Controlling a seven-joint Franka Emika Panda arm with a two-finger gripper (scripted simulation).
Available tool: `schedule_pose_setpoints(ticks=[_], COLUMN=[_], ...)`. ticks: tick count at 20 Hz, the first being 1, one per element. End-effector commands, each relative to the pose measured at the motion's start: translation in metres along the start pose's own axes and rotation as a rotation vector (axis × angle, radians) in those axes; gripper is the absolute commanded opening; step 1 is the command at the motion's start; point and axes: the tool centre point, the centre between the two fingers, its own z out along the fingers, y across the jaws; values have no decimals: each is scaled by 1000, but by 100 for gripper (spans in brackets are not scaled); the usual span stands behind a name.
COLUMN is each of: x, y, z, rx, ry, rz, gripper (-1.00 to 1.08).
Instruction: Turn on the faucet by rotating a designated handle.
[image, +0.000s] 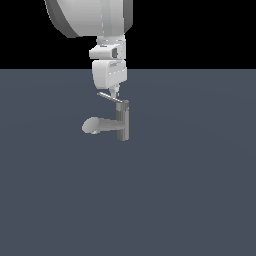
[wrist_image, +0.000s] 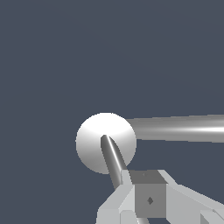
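Faucet (image: 121, 121) parts are filling only a small part of what we are seeing, and in the exterior view we are looking at it slightly left of the frame's centre, standing on the flat blue-grey surface (image: 190, 190). Nearest to us in that view, its rounded-end spout (image: 95, 125) is reaching out from the short upright post toward the exterior view's left. Higher up, the handle (image: 109, 96), a thin pale bar, is slanting from the post's darker top cap up toward the exterior view's left.

Right above the handle, our gripper (image: 114, 93) is hanging straight down from the white arm (image: 107, 55), which is coming in from the top of the frame. Its tip is sitting at the handle's bar, apparently touching it, though we are not able to confirm contact at this size. We are also unable to tell whether the fingers are open or closed, since they are blending into a single narrow tip.

In the wrist view, the gripper body (wrist_image: 148, 197) is filling the lower edge, with the handle (wrist_image: 111, 157) running out from it across a bright round form that we are taking for the post's top (wrist_image: 94, 140). The spout's long barrel (wrist_image: 175, 128) is stretching to the frame's edge, with the bare surface (wrist_image: 87, 52) behind.
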Motion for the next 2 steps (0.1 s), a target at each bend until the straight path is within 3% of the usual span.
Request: schedule_pose_setpoints(ticks=[1, 2], x=[-56, -56], y=[20, 20], z=[17, 17], rx=[-27, -27], ry=[-13, -13], rz=[-80, -80], gripper=[-100, -100])
